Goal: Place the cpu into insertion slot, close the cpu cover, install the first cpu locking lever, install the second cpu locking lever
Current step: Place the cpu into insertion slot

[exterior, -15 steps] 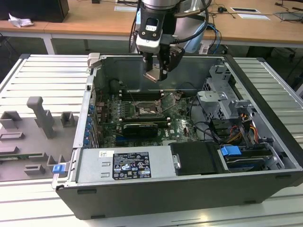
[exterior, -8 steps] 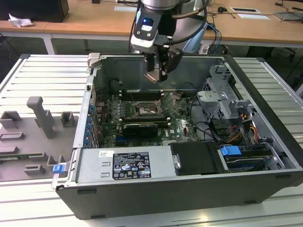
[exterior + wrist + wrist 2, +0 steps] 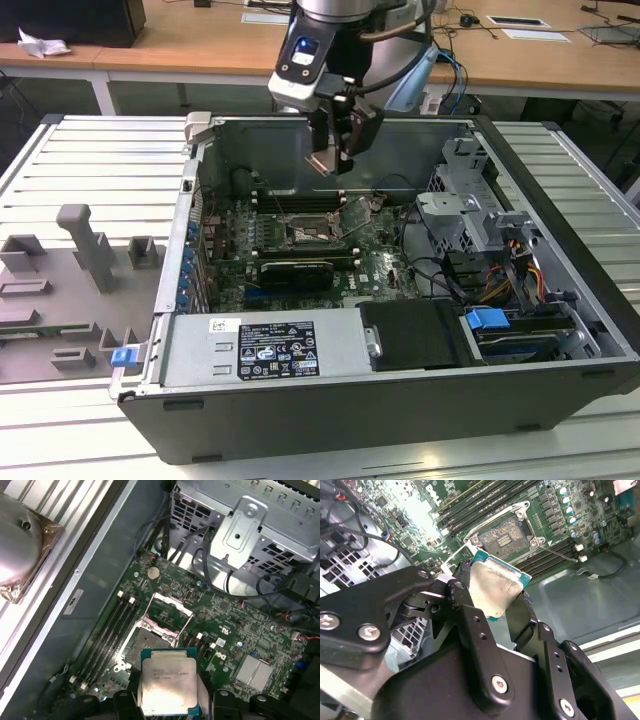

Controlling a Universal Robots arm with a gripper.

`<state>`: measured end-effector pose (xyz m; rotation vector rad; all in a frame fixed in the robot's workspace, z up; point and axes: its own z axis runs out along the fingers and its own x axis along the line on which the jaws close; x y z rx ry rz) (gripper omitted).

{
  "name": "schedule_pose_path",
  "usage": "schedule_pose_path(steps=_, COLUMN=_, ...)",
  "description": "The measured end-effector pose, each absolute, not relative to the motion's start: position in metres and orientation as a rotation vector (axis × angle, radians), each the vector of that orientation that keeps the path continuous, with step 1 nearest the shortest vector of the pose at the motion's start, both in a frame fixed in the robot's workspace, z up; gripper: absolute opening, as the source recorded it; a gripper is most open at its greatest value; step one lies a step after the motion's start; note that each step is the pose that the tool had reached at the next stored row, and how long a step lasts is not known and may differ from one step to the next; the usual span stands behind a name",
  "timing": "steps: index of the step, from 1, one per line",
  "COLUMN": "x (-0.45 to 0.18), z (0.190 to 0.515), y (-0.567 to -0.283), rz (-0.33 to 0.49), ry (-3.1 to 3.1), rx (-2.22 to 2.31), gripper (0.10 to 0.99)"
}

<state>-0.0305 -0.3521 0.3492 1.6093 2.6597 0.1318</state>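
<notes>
Jaws: clamped on cpu (image 3: 167,682) edges | cpu: suspended above insertion slot (image 3: 145,642), not touching | cpu cover (image 3: 173,605): tilted up, slot exposed

Open air above the insertion slot (image 3: 507,536); raised cpu cover (image 3: 174,603) at one edge, drive cage (image 3: 455,215) nearby.

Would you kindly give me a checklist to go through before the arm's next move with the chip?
1. The chip is clamped in the gripper: ok.
2. The cover stands raised off the socket: ok.
3. The socket is bare, with nothing lying in it: ok.
4. The chip hangs clear above the board: ok.
5. The chip's corner mark matches the socket: cannot tell.
</notes>
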Motion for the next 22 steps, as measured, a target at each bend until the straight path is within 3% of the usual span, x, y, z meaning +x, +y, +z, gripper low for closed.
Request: schedule_pose_path(steps=22, x=-0.0305, z=0.3457, y=-0.3521, rz=0.123, ry=2.379, rx=1.983, gripper=0.529)
